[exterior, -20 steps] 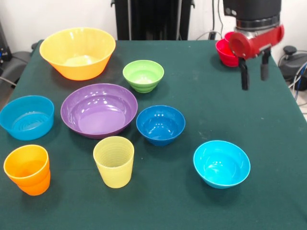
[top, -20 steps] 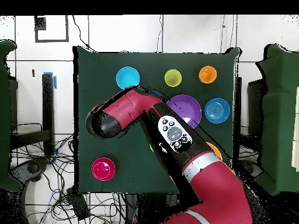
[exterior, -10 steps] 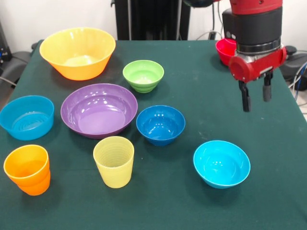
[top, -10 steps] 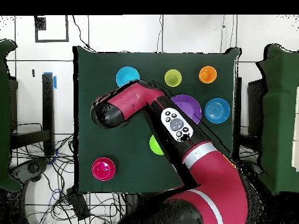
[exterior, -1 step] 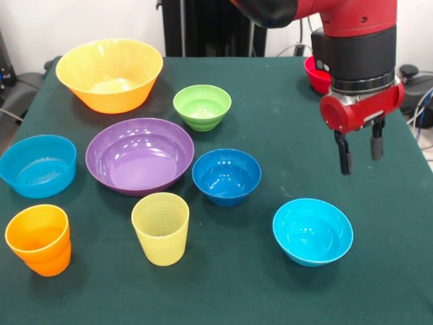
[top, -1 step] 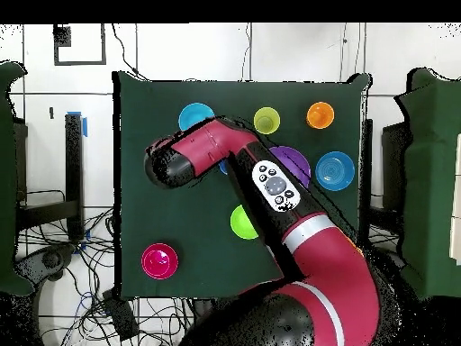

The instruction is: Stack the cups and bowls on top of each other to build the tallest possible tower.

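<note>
My gripper [exterior, -1 step: 360,164] hangs open and empty above the cloth, a little above and to the right of the cyan bowl [exterior, -1 step: 312,231]. Behind the arm a red bowl [exterior, -1 step: 315,73] shows only part of its rim; what sits in it is hidden here. It looks pink from overhead [top, -1 step: 159,260]. The dark blue bowl [exterior, -1 step: 226,176], purple bowl [exterior, -1 step: 139,154] and lime green bowl [exterior, -1 step: 202,106] sit mid-table. The pale yellow cup [exterior, -1 step: 161,227] and orange cup [exterior, -1 step: 39,239] stand upright at the front left. In the overhead view the arm covers the gripper.
A large yellow-orange bowl [exterior, -1 step: 109,73] stands at the back left and a light blue straight-sided bowl [exterior, -1 step: 38,164] near the left edge. The table's right edge [exterior, -1 step: 414,142] runs close beside the gripper. Cables lie on the floor around the table [top, -1 step: 99,306].
The gripper has come forward and down from beside the red bowl toward the cyan bowl, still open. The cups and bowls have not moved.
</note>
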Controlling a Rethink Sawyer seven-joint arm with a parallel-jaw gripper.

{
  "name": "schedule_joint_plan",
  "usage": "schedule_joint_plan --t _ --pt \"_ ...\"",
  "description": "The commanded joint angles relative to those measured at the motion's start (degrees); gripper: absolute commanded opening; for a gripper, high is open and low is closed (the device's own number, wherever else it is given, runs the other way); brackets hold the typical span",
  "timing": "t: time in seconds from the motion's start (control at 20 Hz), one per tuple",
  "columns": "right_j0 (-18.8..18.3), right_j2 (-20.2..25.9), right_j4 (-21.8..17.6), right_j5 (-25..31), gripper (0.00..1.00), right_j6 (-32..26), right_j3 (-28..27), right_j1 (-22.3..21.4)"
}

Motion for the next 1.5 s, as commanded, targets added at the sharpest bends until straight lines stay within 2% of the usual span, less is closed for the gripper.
schedule_joint_plan --t 0.05,0.3,0.75,1.25,1.5 --pt "2.0 -4.4 -3.3 13.2 1.0 -16.6 -7.1 0.8" --pt "4.0 -7.2 -5.0 17.4 1.0 -15.1 -8.5 -2.0" --pt "1.1 -6.8 -4.3 18.7 1.0 -15.6 -5.1 -4.6" --pt "0.0 -6.8 -7.2 16.1 1.0 -16.2 -6.8 -4.0" --pt "-0.3 -6.8 -7.3 17.1 1.0 -16.3 -6.8 -3.7"
